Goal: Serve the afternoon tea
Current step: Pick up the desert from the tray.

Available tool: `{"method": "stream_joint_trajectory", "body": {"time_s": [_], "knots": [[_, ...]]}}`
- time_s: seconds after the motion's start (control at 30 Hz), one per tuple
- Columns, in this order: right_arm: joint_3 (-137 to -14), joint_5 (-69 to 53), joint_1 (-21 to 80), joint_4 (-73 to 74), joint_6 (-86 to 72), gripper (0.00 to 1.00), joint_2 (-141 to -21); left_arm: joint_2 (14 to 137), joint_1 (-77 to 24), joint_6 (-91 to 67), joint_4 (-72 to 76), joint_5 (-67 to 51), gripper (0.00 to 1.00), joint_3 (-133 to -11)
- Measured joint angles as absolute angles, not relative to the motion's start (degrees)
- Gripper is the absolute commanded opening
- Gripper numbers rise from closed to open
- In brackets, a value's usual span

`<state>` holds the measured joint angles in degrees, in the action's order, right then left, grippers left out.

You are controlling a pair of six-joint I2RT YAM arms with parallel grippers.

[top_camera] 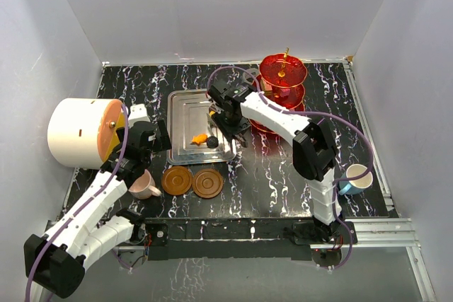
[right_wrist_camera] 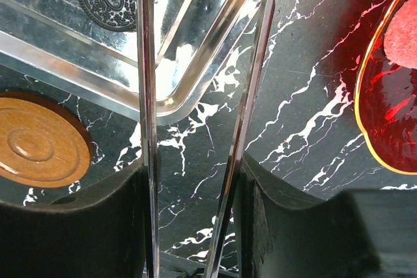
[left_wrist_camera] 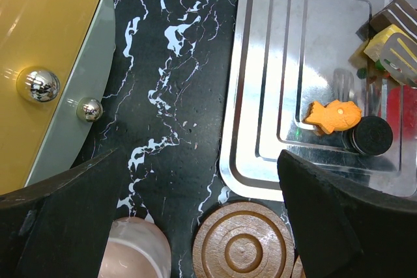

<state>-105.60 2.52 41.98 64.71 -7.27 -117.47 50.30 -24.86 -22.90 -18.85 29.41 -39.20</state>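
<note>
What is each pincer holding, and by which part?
The right pincer squeezes metal tongs across both arms, toward their handle end. The left pincer is open, holding nothing.

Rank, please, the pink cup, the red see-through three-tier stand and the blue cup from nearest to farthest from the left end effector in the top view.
1. Pink cup, just nearside of the open left end effector.
2. Red see-through three-tier stand, at the right rear.
3. Blue cup, far over at the near right.

Pink cup (left_wrist_camera: 133,249) cut by bottom edge, stand (top_camera: 272,72), 2 lower tiers behind right arm (top_camera: 272,114), tongs (right_wrist_camera: 144,63), tips off-frame
</note>
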Motion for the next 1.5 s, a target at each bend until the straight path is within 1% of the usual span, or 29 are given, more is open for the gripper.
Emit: {"method": "stream_joint_trajectory", "body": {"time_s": [0.3,0.63,0.87,1.1,1.4,1.5], "knots": [[-105.6,5.5,43.4,66.3,-4.7,0.43,-119.4,50.3,-24.9,-22.9,-18.8,29.4,0.99,-39.2],[-105.6,11.7,46.4,68.8,-2.9,0.42,-121.2,50.3,-24.9,-22.5,-18.4,29.4,0.99,-39.2],[-106.2,9.2,47.0,70.0,-3.0,0.38,-121.5,50.1,-24.9,-22.5,-18.3,29.5,0.99,-39.2],[-108.4,6.5,47.0,70.3,-4.0,0.4,-121.5,50.1,-24.9,-22.4,-18.3,29.4,0.99,-39.2],[-114.4,7.1,46.7,68.9,-4.8,0.4,-121.3,50.1,-24.9,-22.3,-18.2,29.5,0.99,-39.2],[-114.5,7.6,46.5,69.0,-4.6,0.41,-120.7,50.1,-24.9,-22.2,-18.2,29.6,0.99,-39.2]]}}
